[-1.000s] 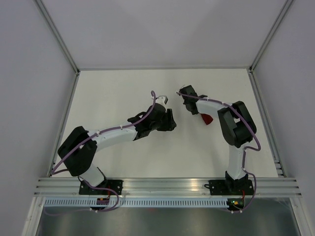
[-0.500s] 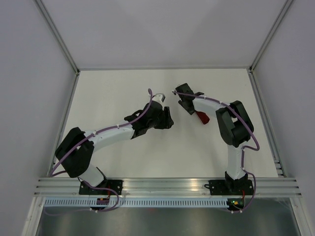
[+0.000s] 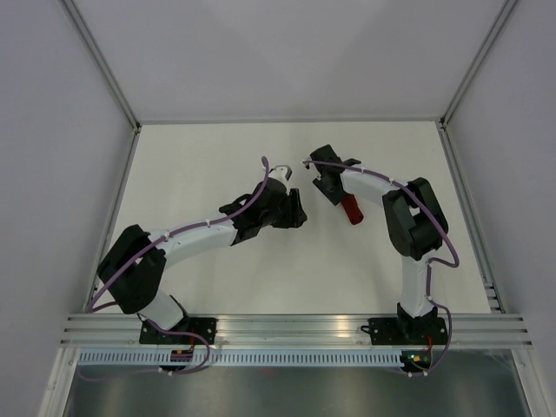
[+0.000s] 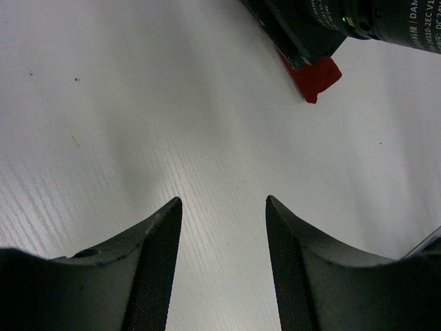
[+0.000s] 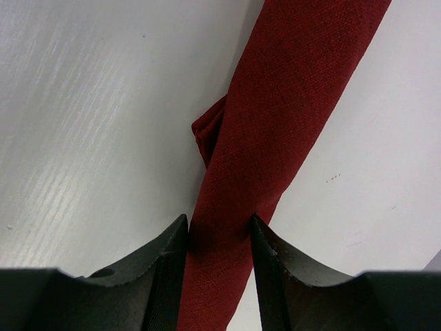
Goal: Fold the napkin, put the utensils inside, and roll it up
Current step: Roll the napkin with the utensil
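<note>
Against a second ago: both arms have swung slightly left. Over the last half second the napkin's red end has shifted slightly left.

Left gripper (image 4: 224,200): jaws apart over the bare table (image 4: 124,103), nothing between them.

Right gripper (image 5: 219,224): straddles the rolled napkin (image 5: 289,103), both fingers touching the cloth. Cannot tell whether they squeeze it.

The roll lies on the table and runs out past the fingertips. From above, one red end shows beside the right wrist.

The napkin (image 5: 275,138) is shown as woven cloth, matt and coarse (its weave is plainly visible). The worktop (image 5: 83,103) is finished smooth, faintly glossy, finely lined. The jaws of the right gripper (image 5: 219,227) are made of matt black plastic, ridged inside.
</note>
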`<state>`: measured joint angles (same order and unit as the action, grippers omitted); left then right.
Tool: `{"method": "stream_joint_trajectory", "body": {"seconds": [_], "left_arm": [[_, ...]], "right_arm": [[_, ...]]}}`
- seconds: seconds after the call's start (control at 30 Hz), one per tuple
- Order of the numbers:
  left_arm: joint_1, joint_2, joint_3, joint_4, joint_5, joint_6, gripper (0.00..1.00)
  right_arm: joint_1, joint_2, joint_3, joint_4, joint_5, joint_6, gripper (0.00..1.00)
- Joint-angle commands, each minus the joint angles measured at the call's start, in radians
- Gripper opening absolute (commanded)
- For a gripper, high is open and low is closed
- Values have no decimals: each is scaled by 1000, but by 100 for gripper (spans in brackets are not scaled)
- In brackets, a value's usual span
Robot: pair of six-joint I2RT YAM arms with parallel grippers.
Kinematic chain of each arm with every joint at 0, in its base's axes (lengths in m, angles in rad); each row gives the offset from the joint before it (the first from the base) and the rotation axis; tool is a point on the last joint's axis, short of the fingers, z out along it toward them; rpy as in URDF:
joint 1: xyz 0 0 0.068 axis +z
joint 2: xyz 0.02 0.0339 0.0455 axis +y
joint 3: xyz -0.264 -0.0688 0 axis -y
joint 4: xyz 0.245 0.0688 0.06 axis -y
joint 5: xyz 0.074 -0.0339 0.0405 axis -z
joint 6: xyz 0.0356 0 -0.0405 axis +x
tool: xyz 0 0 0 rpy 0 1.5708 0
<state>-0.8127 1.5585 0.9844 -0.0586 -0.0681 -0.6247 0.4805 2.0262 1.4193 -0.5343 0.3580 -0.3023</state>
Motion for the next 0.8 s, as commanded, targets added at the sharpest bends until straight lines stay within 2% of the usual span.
{"method": "stream_joint_trajectory", "body": {"seconds": [0.0,0.77], "left_arm": [[10,-25,8,3,19,46,58],[20,-35,16,-12,24,52,58]], "right_arm": [[3,-23,27,-95,-33,15,47],[-8,-60,156,-176,-96,43,51]]}}
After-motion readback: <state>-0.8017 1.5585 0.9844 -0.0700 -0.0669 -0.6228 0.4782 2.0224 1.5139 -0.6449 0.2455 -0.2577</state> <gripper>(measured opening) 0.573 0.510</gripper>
